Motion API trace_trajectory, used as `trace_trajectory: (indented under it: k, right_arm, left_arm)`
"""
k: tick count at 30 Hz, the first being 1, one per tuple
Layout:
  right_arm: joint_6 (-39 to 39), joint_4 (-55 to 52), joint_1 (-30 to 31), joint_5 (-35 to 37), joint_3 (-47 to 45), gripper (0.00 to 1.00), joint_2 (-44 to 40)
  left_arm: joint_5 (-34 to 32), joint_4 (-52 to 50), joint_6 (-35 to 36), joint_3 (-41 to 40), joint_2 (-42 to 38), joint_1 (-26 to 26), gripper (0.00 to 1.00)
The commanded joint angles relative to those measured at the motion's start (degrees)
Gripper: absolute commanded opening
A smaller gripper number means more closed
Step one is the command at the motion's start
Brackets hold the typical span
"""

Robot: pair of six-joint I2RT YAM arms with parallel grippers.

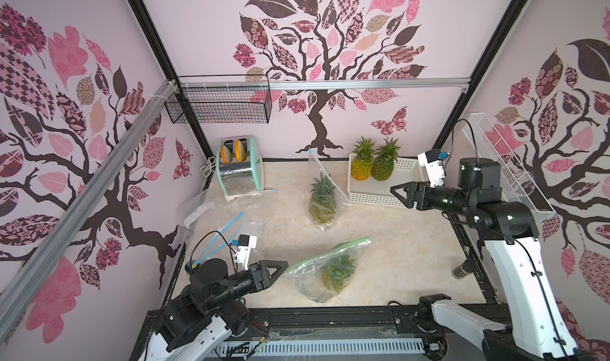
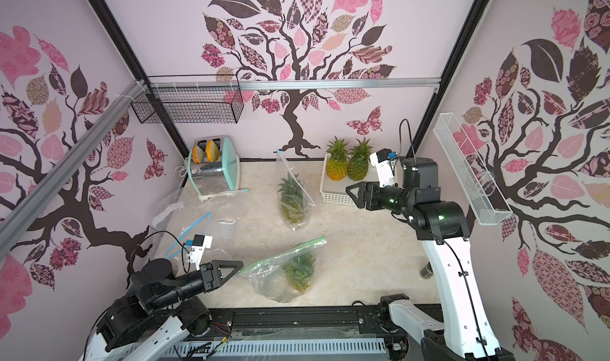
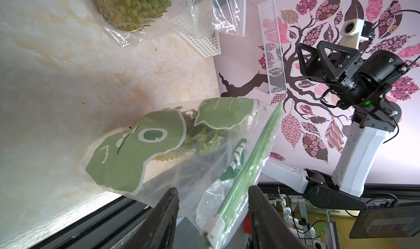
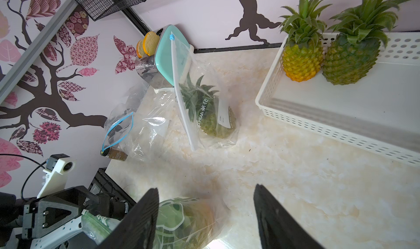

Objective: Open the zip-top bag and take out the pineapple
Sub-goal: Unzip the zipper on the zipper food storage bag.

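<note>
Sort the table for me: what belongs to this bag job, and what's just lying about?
In play: green-zip bag, its pineapple, left gripper at the zip end, right gripper.
Lying about: other bagged pineapple, basket with two pineapples, toaster, empty bags, dark cylinder.

Pink tree-patterned walls [image 1: 462,29], marble-look tabletop [image 1: 396,244], black wire basket [image 1: 218,108]

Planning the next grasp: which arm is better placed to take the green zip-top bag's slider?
Left. The left gripper, jaws open, straddles the slider at the zipper end of the green bag; the right gripper hovers open by the white basket, apart from that bag.
</note>
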Motion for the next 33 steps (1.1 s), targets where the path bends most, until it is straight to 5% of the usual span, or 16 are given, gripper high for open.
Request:
trace_trajectory:
  k: [1, 18, 25, 33]
  right_arm:
    - [-0.47, -0.23, 0.45, 0.01, 0.3, 0.68, -1.13]
    - [-0.12, 0.26, 0.42, 0.31, 0.65, 0.68, -1.39]
    - [0.01, 0.29, 0.4, -0.21, 1.51, 0.68, -1.4]
    - [-1.43, -1.48, 0.43, -5.2, 4.62, 0.68, 0.22]
  left_arm:
    - [1.64, 1.84, -0.91, 0.21, -0.46, 0.23, 0.5]
    - [7.85, 2.54, 0.2, 0.97, 2.59, 0.2, 0.36]
    - [8.62, 2.82, 2.23, 2.06, 4.3, 0.15, 0.07]
    - [3.33, 1.71, 16.69, 9.91, 12.68, 0.15, 0.0]
